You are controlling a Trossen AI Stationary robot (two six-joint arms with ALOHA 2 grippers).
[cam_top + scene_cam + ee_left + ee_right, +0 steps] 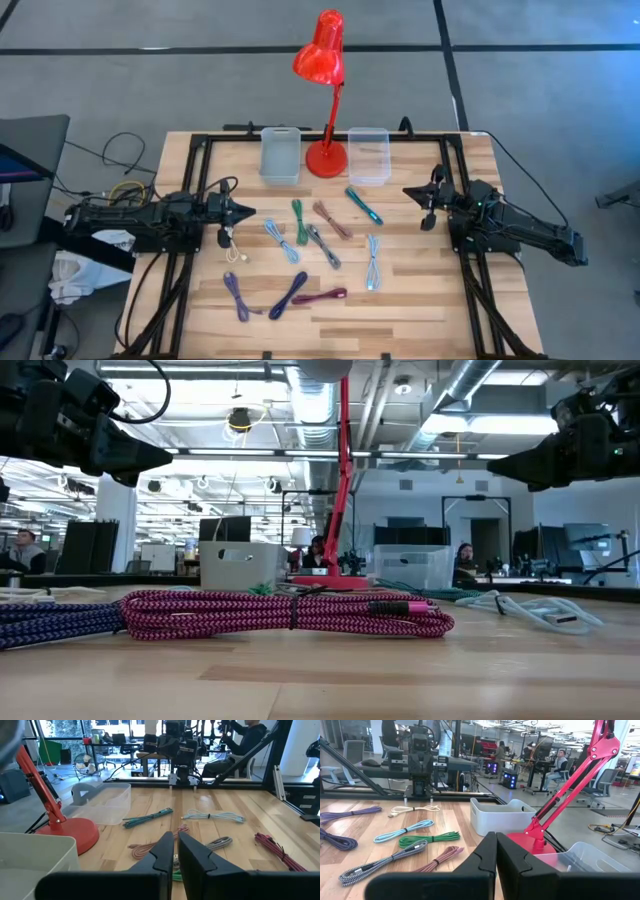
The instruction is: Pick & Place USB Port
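both arms wait at the table's (420,290) sides, left tool (247,212) and right tool (408,190) pinched closed, empty. bundled usb cables (300,222) lie between them, near two bins (281,155). i'd open wide, descend over one bundle's middle.

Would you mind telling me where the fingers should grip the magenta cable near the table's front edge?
Grip the magenta cable at mid-bundle, coming straight down with the fingers set across its length: it lies flat as a slim folded bundle with bare wood on both long sides.
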